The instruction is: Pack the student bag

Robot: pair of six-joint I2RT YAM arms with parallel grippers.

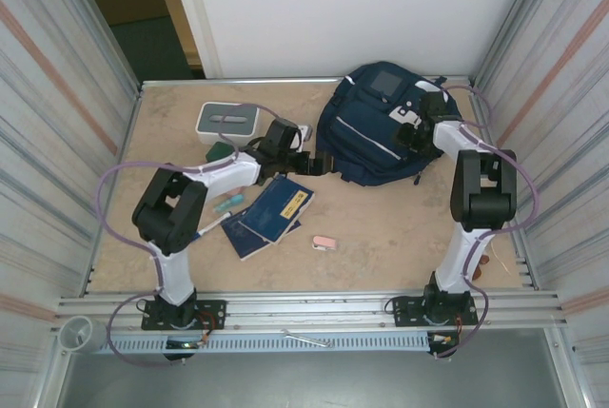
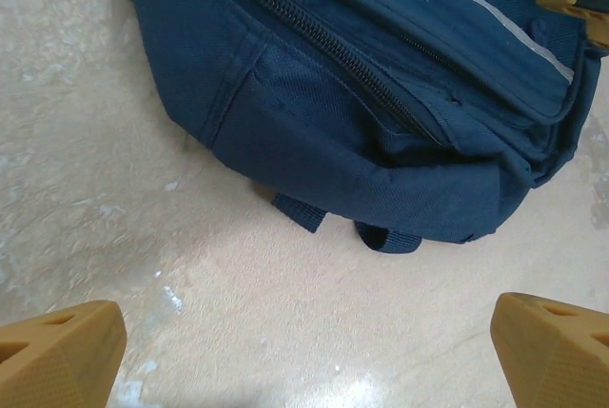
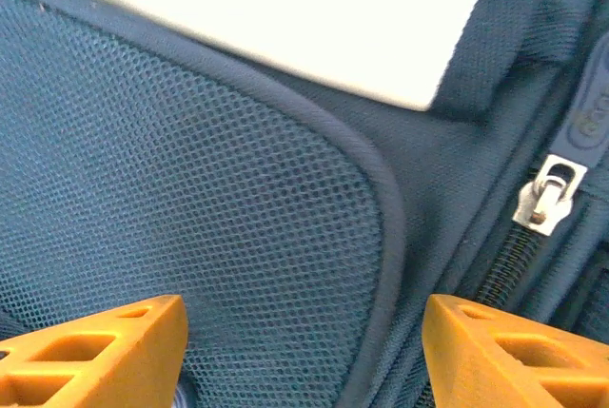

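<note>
Plainly, the right tool (image 3: 304, 351) has its jaws apart, low over the mesh panel (image 3: 190, 199) of the student bag (image 1: 371, 137), with nothing visibly clamped between them. The metal zip pull (image 3: 547, 197) sits off to one side, beyond the finger, and a white patch (image 3: 285, 18) lies further up. The left tool (image 2: 304, 351) is spread wide over bare desk (image 2: 114, 189), near the bag's lower edge but apart from it. The bag itself lies at the back of the desk, right of centre, zips shut.

What could go wrong, in my judgement: closing from here would pinch loose mesh, not the pull, so the zip would stay put and the fabric only bunch. With the left tool holding nothing, any tug could drag the whole bag. The loose strap ends (image 2: 300, 210) poking from under it could also snag.

As for writing, the rubber tab above the pull carries raised marks I cannot read. The blue booklets (image 1: 271, 210) have a yellow label, too small to make out
</note>
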